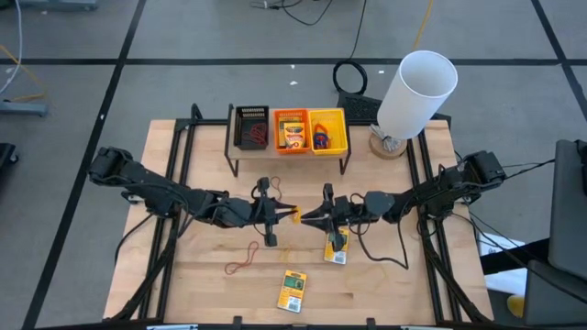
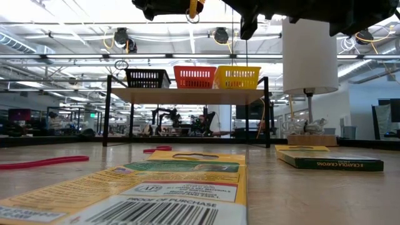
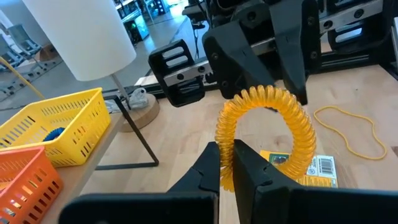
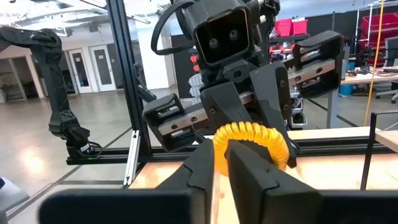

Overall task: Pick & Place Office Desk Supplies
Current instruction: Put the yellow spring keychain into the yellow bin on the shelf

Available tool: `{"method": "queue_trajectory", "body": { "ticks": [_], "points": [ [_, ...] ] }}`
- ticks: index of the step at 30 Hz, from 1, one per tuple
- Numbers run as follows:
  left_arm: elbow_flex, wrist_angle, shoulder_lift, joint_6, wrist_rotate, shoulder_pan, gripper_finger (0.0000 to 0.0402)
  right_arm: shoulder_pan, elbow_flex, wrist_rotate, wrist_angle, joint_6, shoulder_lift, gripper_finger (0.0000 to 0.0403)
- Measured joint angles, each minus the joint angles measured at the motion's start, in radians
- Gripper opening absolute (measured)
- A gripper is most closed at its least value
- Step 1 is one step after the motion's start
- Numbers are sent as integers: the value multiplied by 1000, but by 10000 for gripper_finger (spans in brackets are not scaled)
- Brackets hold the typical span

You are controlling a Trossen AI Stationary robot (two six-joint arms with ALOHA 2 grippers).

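Note:
A yellow-orange coiled loop [image 1: 295, 216] hangs in the air over the table's middle, between my two grippers. My left gripper [image 1: 287, 215] comes from the table's left and my right gripper [image 1: 305, 217] from the right; the left is shut on the loop and the right is opening, tip to tip. One yellow pack [image 1: 293, 291] lies flat near the near edge. A second pack [image 1: 336, 249] lies under my right gripper. A red rubber band [image 1: 243, 262] and an orange rubber band [image 3: 348, 127] lie on the wood. My left gripper [image 3: 227, 169] pinches one side of the coiled loop [image 3: 225, 140] between its two fingers, coming level from the table's left. The loop is lifted clear and arcs away from the fingers. My right gripper [image 4: 221, 167] is letting go of the opposite side of the loop [image 4: 219, 144], level from the table's right.
A raised shelf near the far edge carries a black bin [image 1: 251, 126], an orange bin [image 1: 291, 131] and a yellow bin [image 1: 327, 131]. A big white cylinder [image 1: 417, 92] stands at the far right corner on a round wooden base. Bare wood lies near the near-left corner.

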Motion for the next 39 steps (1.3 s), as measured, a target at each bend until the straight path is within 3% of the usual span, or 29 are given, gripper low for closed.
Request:
{"method": "queue_trajectory", "body": {
  "ticks": [10,16,23,28,39],
  "points": [
    [0,0,0,8,0,0,3,-15,0,0,-38,67,0,135],
    [0,1,0,8,0,0,2,-14,0,-1,-2,60,0,169],
    [0,1,0,8,0,0,3,-14,0,-2,-2,60,0,164],
    [0,1,0,8,0,0,2,-15,0,-80,9,60,0,150],
    [0,1,0,4,1,0,2,-15,0,-73,10,79,0,142]
  ]
}}
